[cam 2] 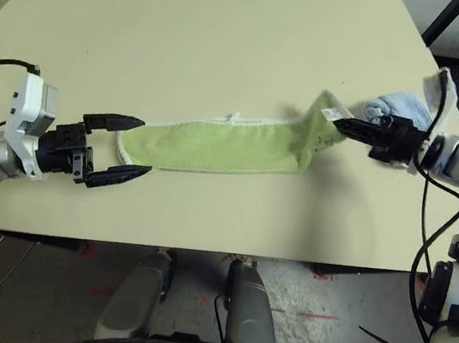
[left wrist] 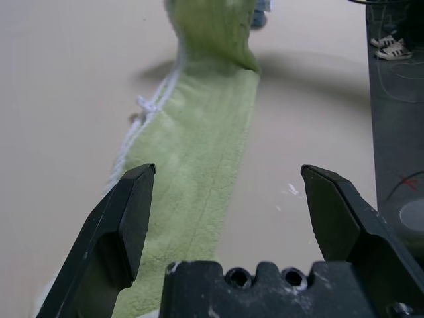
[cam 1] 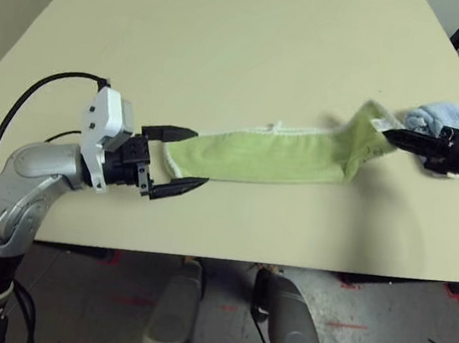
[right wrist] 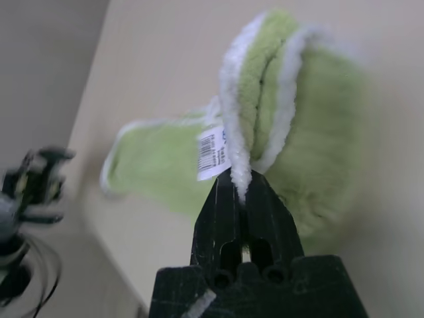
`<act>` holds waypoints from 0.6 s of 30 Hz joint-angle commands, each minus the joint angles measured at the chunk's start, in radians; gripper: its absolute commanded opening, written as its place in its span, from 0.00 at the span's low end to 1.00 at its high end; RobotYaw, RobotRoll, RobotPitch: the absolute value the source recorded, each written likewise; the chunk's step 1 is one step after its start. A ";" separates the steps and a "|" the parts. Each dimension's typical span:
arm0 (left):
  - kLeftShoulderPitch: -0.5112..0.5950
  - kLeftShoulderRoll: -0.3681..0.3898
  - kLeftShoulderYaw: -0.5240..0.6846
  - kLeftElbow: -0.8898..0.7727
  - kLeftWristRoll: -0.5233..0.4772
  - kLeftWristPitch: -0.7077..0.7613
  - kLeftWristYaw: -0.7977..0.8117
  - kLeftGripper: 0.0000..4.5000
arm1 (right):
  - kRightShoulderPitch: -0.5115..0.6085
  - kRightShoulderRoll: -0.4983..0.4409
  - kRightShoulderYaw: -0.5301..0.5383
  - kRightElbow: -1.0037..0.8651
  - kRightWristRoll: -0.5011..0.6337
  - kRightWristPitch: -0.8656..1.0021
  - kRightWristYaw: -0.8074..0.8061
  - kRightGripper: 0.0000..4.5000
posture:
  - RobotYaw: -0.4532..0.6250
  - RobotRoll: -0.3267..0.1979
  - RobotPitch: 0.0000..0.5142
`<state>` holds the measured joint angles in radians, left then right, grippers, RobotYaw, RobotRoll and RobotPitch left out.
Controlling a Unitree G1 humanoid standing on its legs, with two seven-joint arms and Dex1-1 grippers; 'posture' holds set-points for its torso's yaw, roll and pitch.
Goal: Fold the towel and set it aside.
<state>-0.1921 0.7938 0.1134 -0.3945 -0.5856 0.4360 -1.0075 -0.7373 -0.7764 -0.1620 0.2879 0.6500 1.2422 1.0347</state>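
The towel (cam 1: 257, 158) lies as a long green strip across the middle of the frame, its right end lifted off the table (cam 1: 230, 36). The right gripper (cam 1: 399, 137), at the right edge, is pinching that raised end by its white edging, beside the white tag (right wrist: 213, 154). The left gripper (cam 1: 182, 161), at centre left, is spread wide around the strip's flat end without gripping it. A pale blue bundle (cam 1: 440, 116), blurred, probably a rolled cloth, sits behind the right gripper. The fold looks under way; next the raised end needs carrying leftward over the strip
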 commanded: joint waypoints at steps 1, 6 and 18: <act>-0.005 0.000 -0.016 0.003 0.015 -0.012 -0.008 1.00 | 0.018 0.040 0.051 -0.079 0.035 0.040 -0.003 0.01 | 0.56 0.62 0.31; 0.003 -0.002 -0.020 -0.011 0.016 -0.011 0.002 1.00 | 0.023 0.155 0.086 -0.105 0.035 0.045 -0.066 0.01 | 0.58 0.62 0.32; 0.024 -0.010 -0.032 -0.049 0.014 0.002 0.034 1.00 | 0.028 0.304 0.139 -0.107 0.025 0.029 -0.147 0.01 | 0.61 0.62 0.34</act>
<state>-0.1818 0.7883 0.0974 -0.4188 -0.5802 0.4327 -0.9757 -0.7249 -0.4787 -0.0476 0.1962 0.6778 1.2739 0.8953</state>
